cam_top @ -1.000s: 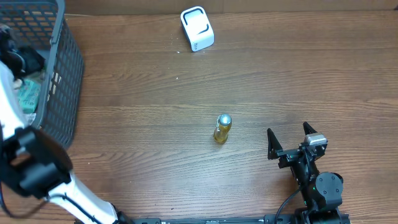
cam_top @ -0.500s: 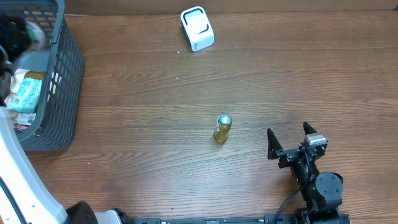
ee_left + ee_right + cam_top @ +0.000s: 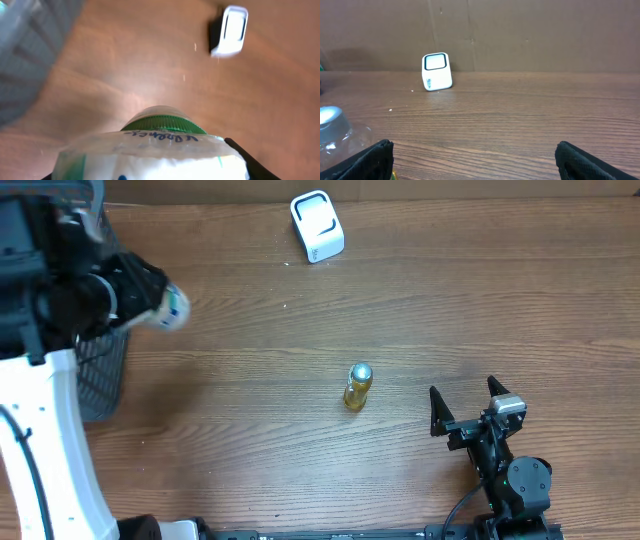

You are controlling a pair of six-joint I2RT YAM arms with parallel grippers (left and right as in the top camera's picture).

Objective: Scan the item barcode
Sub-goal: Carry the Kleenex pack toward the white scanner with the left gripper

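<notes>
The item (image 3: pixel 170 306) is a white container with a green lid (image 3: pixel 162 122) and a clear wrap with blue handwriting. My left gripper (image 3: pixel 150 298) is shut on it and holds it in the air just right of the basket. It fills the bottom of the left wrist view between the dark fingers (image 3: pixel 242 157) of the left gripper (image 3: pixel 150 167). The white scanner box (image 3: pixel 317 226) stands at the table's far edge, also seen as the scanner (image 3: pixel 230 30) and the scanner (image 3: pixel 437 71). My right gripper (image 3: pixel 467 405) rests open at the front right, with nothing in the right gripper (image 3: pixel 475 160).
A grey mesh basket (image 3: pixel 100 370) stands at the left edge, blurred as the basket (image 3: pixel 25 60) in the left wrist view. A small yellow bottle with a silver cap (image 3: pixel 357 386) stands mid-table, left of the right gripper, its cap (image 3: pixel 330 116) near the left finger.
The left arm has risen out of the basket and swung right over the table, carrying the item. The right arm has not moved.
</notes>
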